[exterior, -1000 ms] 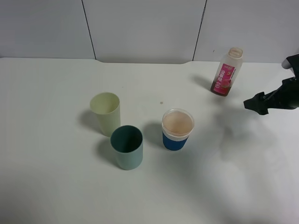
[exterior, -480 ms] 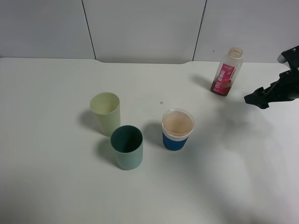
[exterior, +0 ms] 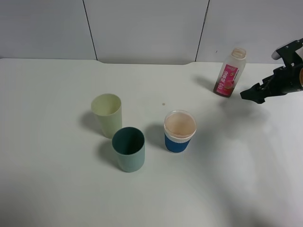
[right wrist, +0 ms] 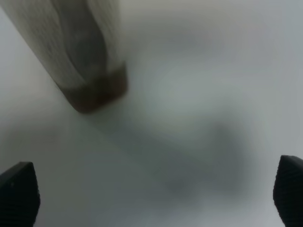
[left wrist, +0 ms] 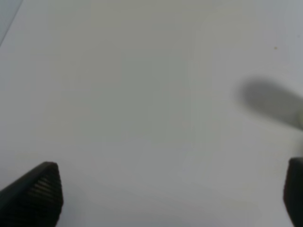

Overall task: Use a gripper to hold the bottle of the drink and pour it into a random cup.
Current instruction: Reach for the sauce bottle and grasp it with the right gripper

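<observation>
**Supervisor:** Report the bench layout, nearest item first.

**Operator:** Nearest to me is the teal cup [exterior: 128, 149], upright. Just behind it on the right stands the blue-sleeved cup [exterior: 180, 131], whose inside shows a pale peach colour. Just behind the teal cup on the left stands the cup [exterior: 107, 115], pale yellow-green, upright and almost touching the teal one. All three are on the white bench [exterior: 52, 189].

**Supervisor:** Where is the bottle?

**Operator:** The bottle [exterior: 230, 72] stands upright at the far right of the bench, close to the back wall [exterior: 147, 28]. It has no cap, its pink label faces me, and it is well apart from the cups.

**Supervisor:** What is the pincer state?

**Operator:** The right pincer [exterior: 253, 96] is just to the right of the bottle with its tips pointing at it, not touching. My right wrist view shows its fingers [right wrist: 19, 194] spread wide apart. The blurred bottle is ahead of them, not between them. The left pincer [left wrist: 170, 196] is also spread wide, over the bench.
</observation>
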Action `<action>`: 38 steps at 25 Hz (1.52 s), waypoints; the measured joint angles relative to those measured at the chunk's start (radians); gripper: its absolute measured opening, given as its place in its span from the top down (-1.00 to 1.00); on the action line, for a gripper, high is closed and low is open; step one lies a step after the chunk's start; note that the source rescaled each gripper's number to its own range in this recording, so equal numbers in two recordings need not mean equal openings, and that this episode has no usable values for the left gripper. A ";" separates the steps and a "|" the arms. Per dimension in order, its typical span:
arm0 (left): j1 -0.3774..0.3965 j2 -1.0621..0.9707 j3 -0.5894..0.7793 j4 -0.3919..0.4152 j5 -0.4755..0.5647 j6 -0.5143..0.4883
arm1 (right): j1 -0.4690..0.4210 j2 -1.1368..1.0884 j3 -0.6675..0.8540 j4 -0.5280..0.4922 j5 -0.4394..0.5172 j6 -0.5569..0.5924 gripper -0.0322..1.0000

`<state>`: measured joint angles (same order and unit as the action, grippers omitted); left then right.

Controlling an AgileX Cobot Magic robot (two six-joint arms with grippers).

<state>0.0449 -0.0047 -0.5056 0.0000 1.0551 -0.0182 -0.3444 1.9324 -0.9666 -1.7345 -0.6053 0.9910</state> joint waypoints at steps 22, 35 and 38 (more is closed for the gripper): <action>0.000 0.000 0.000 0.000 0.000 0.000 | 0.085 0.157 -0.156 0.006 -0.154 -0.096 -0.89; 0.000 0.000 0.000 0.000 0.000 0.000 | 0.085 0.170 -0.156 0.046 -0.172 -0.175 -0.89; 0.000 0.000 0.000 0.000 0.000 0.000 | 0.085 0.170 -0.156 0.096 -0.172 -0.224 -0.89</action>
<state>0.0449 -0.0047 -0.5056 0.0000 1.0551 -0.0182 -0.2596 2.1024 -1.1230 -1.6389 -0.7770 0.7674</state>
